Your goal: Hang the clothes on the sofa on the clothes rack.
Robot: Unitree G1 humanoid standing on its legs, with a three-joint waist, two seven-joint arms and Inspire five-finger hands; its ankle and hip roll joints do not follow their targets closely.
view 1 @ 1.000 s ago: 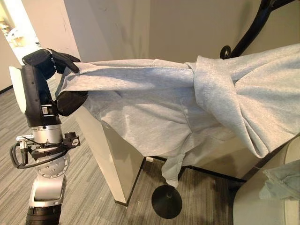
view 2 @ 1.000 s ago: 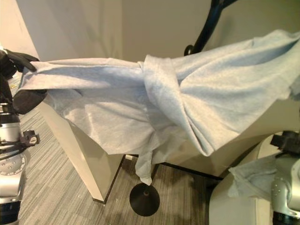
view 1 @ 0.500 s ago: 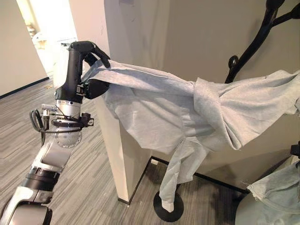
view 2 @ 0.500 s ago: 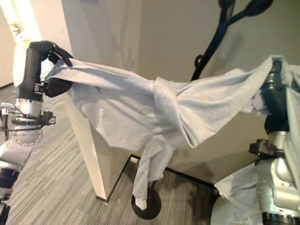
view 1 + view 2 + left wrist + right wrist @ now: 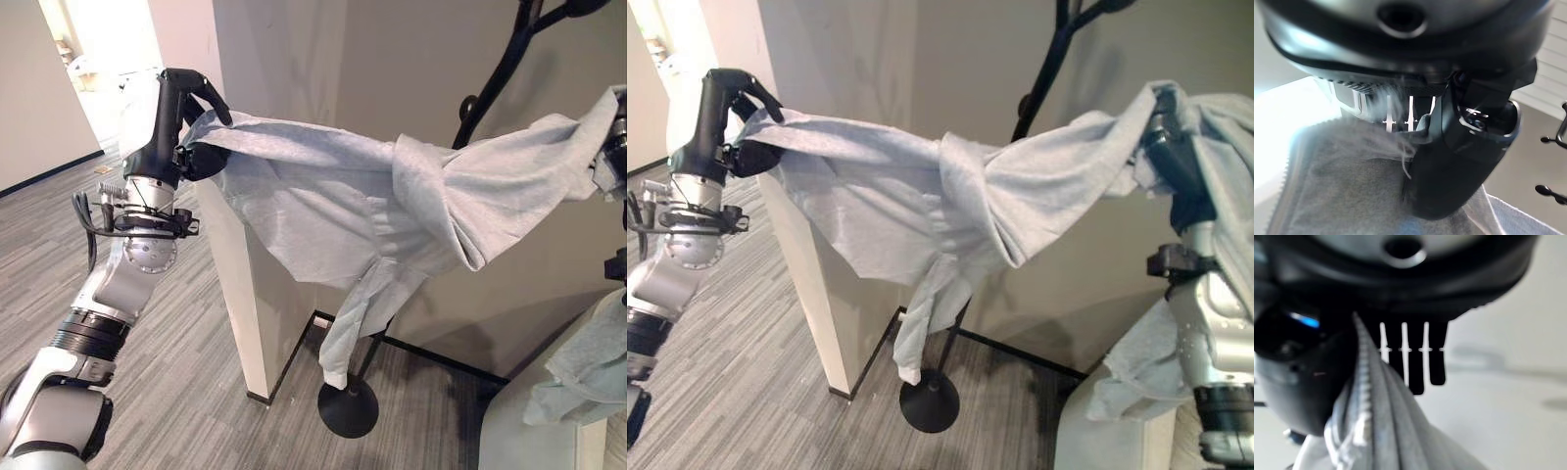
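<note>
Shirt (image 5: 372, 211) stretched mid-frame, left hand (image 5: 186, 122) pinching its upper-left end, right hand (image 5: 1171, 162) clamped on the right end, rack (image 5: 490, 83) behind.

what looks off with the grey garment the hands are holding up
The grey garment is bunched into a twist at its middle, one sleeve dangling by the clothes rack. The left hand and right hand hold its ends.

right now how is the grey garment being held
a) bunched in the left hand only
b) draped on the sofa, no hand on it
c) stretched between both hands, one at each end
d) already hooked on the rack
c: the left hand and the right hand each grip an end of the grey garment, which spans between them in front of the black clothes rack.
</note>
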